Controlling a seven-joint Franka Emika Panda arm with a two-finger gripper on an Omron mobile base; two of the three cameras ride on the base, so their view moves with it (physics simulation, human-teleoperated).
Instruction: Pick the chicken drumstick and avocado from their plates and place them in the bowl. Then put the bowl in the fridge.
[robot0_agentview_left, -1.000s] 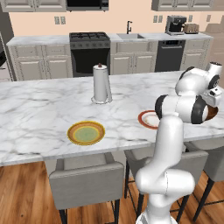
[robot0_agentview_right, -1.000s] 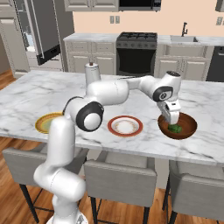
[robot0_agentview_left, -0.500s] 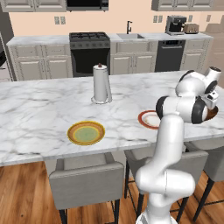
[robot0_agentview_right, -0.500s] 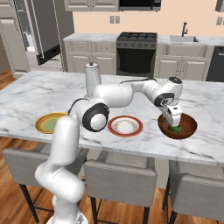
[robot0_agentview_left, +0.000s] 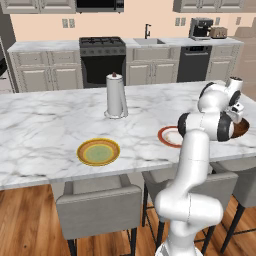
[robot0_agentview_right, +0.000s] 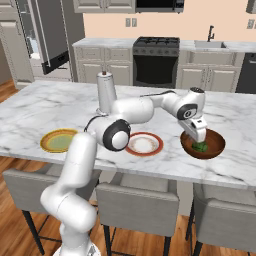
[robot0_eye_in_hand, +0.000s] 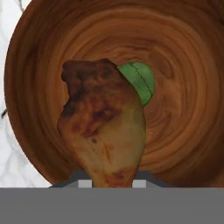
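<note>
We see a paper towel roll (robot0_agentview_left: 116, 96) upright on the marble island (robot0_agentview_left: 45, 125), with grey stools (robot0_agentview_left: 97, 207) tucked below.

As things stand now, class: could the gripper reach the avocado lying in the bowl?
Probably not yet. The gripper hangs right over the bowl, so the avocado is near, but the chicken drumstick fills the jaws and partly covers it. It would likely have to drop the drumstick first.

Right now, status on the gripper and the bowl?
Gripper over bowl, shut on chicken drumstick. Avocado already in bowl. Both plates bare. Nothing in the way.
</note>
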